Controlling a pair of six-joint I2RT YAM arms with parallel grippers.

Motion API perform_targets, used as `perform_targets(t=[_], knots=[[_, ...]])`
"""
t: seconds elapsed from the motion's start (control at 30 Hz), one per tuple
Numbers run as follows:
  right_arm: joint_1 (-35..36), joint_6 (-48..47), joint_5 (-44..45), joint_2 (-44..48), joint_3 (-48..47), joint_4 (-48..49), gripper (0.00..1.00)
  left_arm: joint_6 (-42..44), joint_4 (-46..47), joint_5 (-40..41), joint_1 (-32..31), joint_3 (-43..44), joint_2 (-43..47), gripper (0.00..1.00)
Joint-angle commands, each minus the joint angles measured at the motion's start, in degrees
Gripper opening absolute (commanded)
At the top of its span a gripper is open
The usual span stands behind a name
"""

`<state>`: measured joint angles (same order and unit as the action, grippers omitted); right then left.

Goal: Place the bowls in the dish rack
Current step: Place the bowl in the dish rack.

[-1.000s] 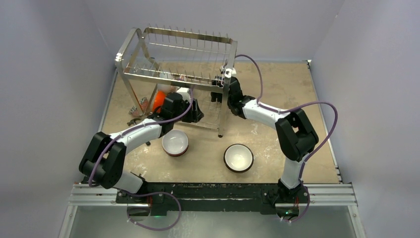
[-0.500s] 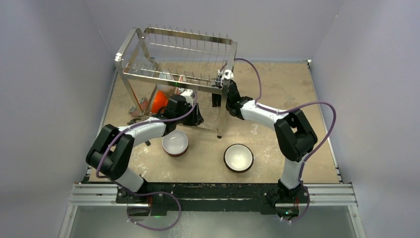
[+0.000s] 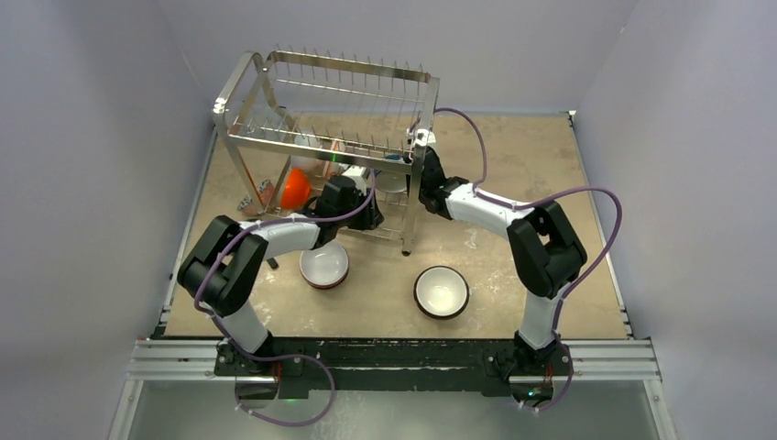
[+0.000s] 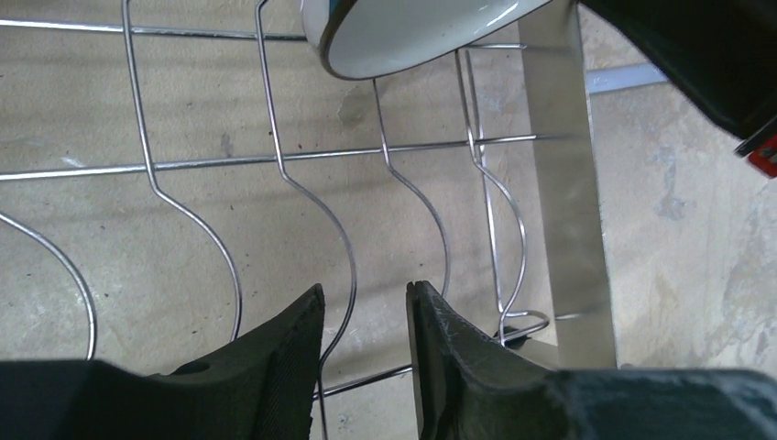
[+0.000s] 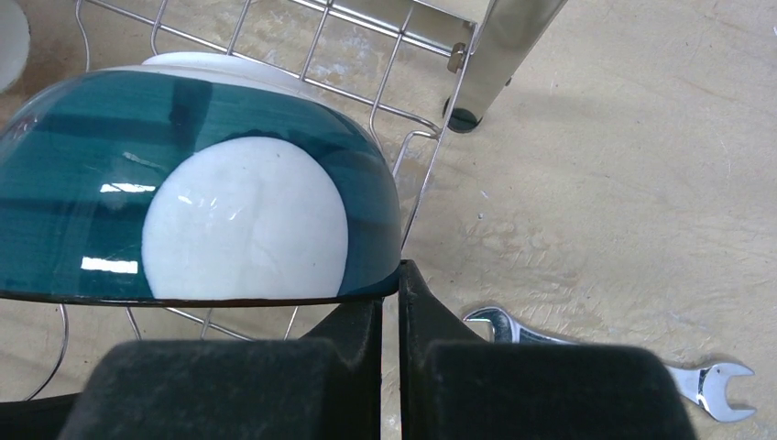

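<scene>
Down on the lower tier of the dish rack [image 3: 321, 147], close to its right end, sits a teal bowl [image 5: 211, 183] with a white inside. It is tipped over onto the curved wire prongs, so its outer side with a round white patch faces the right wrist camera and its dark rim runs along the bottom of that view.

The right gripper [image 5: 391, 293] reaches in from the rack's right end and sits right at that rim. Its two black fingers are pressed together with only a hairline between them, and their tips meet the rim's right-hand edge. Whether any of the rim is pinched between them cannot be told.

The left gripper [image 4: 365, 307] comes in from the front of the rack, low over the same tier and short of the bowl — its fingers stand a narrow gap apart and hold nothing. One of the rack's wires runs behind that gap. From the left wrist, the teal bowl shows at the top of the view, well beyond the fingertips.

Farther left on the lower tier an orange bowl [image 3: 293, 188] leans among the prongs.

Two more bowls stand upright on the table [image 3: 550, 165] in front of the rack — one dark-rimmed bowl [image 3: 324, 264] beside the left arm, another white-inside bowl [image 3: 442, 291] nearer the right arm.

A wrench [image 5: 605, 353] lies flat on the table just outside the rack's right leg.
</scene>
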<state>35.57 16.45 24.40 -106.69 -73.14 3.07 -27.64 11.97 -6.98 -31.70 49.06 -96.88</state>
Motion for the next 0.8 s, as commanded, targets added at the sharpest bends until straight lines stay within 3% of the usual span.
perform_targets(t=[0.0,0.23,0.37,0.53,0.77], knots=[[-0.24,-1.93,-0.64,1.91,1.41,-4.27,0.00,-3.95,4.35,-6.16,-3.19,1.90,0.84,0.40],[-0.21,-1.03,-9.73,5.75,5.24,0.52,0.00,-11.60,14.47,-8.30,-2.10,0.25,5.50,0.59],[-0.23,-0.79,-11.89,7.05,6.45,2.16,0.00,-20.50,26.96,-12.11,-0.19,-1.84,4.67,0.65],[-0.24,-0.39,-12.34,7.53,7.22,3.32,0.00,-31.74,41.33,-12.28,0.68,-2.83,0.30,0.69],[-0.20,-0.27,-13.60,9.75,9.21,5.44,0.00,-39.12,43.88,-4.14,0.78,-1.42,-4.04,0.69]])
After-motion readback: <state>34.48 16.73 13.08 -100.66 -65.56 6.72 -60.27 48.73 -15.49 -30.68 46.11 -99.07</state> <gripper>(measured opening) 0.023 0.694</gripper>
